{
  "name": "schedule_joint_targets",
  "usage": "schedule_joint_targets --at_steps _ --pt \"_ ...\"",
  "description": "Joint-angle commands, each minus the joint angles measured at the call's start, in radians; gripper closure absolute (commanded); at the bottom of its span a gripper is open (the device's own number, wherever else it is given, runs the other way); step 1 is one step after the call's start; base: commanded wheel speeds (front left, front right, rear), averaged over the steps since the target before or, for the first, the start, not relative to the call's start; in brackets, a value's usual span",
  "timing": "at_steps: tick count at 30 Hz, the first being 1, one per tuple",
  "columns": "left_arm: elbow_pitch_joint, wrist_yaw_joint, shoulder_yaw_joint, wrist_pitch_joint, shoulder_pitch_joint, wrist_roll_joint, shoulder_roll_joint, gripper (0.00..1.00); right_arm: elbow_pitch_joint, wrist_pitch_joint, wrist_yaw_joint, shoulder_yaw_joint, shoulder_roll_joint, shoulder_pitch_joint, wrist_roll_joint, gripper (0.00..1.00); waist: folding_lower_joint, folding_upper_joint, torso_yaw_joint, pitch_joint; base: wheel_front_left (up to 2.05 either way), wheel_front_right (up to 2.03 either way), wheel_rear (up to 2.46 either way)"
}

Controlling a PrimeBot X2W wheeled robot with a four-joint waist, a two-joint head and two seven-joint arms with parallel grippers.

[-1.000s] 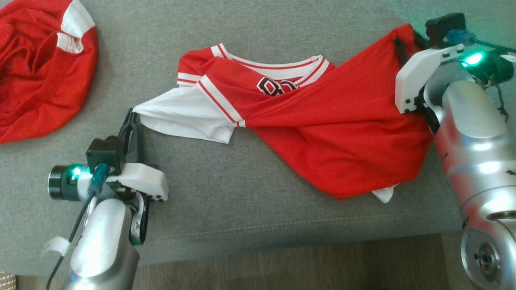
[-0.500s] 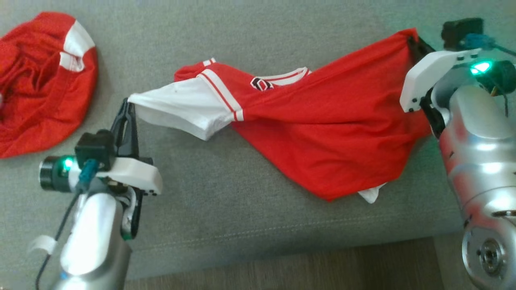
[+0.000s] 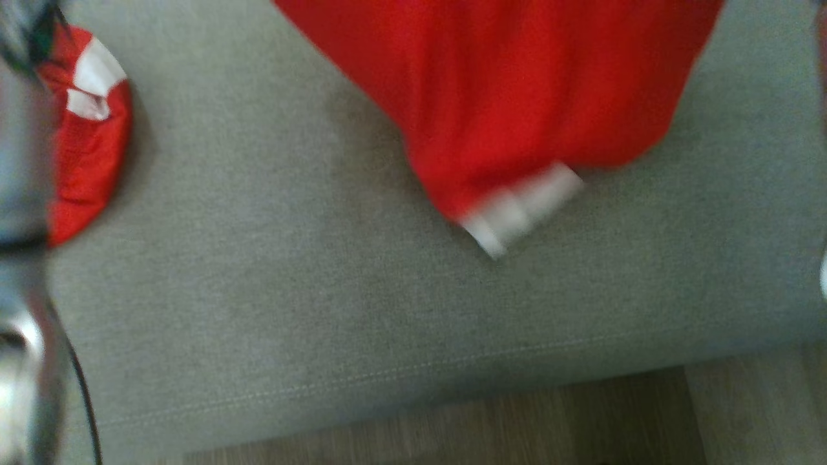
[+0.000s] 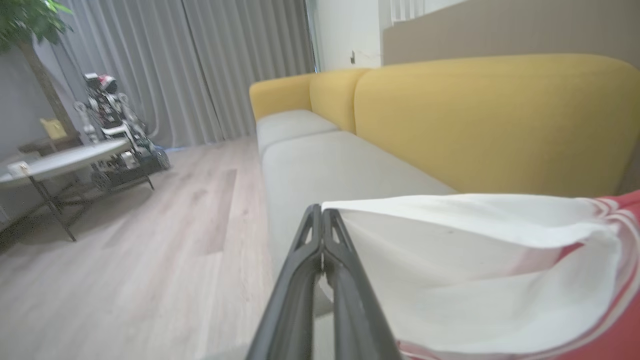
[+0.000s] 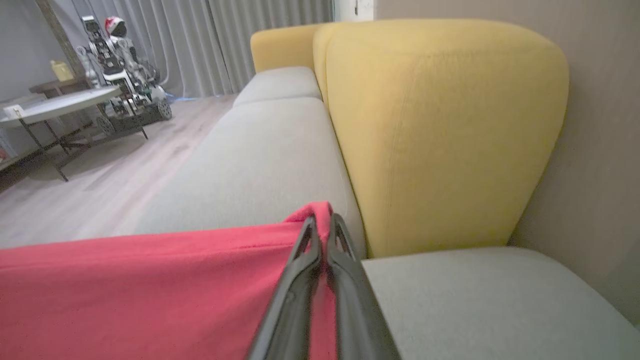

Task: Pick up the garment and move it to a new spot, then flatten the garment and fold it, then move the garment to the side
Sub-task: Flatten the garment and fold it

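Left fingers (image 4: pixel 292 295) are pressed together, tips pinching the edge of the garment (image 4: pixel 475 260) at its white sleeve. The sleeve billows off to their right, with red trim just beyond it. On the other arm, the right fingers (image 5: pixel 292 300) are clamped tight too. A peak of red cloth pokes up between their tips and the rest of the fabric stretches away to their left. So the garment is strung between the two pairs of fingers, above the grey sofa seat (image 3: pixel 291 271).

From the head camera it's all blur: a red sweep across the top, a white cuff at its lowest point over the cushion. Touching or not, can't tell. The yellow backrest (image 5: pixel 440 130) stands ahead of the right fingers. A second garment (image 3: pixel 87 148), red and white, lies bunched on the seat, well apart from the held one and just beside the blurred pale arm (image 3: pixel 22 161).
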Motion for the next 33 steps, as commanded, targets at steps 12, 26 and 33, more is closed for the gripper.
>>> schedule_joint_targets --at_steps 12,26,33 --pt "0.25 0.099 -0.046 -0.283 -0.672 0.168 0.073 1.0 -0.094 -0.181 0.0 -0.065 -0.078 -0.366 -0.142 1.0 0.0 0.0 0.013 0.238 0.0 0.0 0.0" --pt "0.216 0.002 -0.071 -0.357 -0.276 0.045 0.02 1.0 0.001 -0.22 0.0 -0.11 -0.127 -0.13 -0.205 1.0 0.0 0.0 0.091 0.232 0.0 0.0 0.0" --pt "0.056 -0.003 -0.04 -0.358 0.158 -0.065 0.003 1.0 0.048 -0.229 0.0 -0.109 -0.104 0.09 -0.155 1.0 0.0 0.0 0.089 0.137 0.0 0.0 0.0"
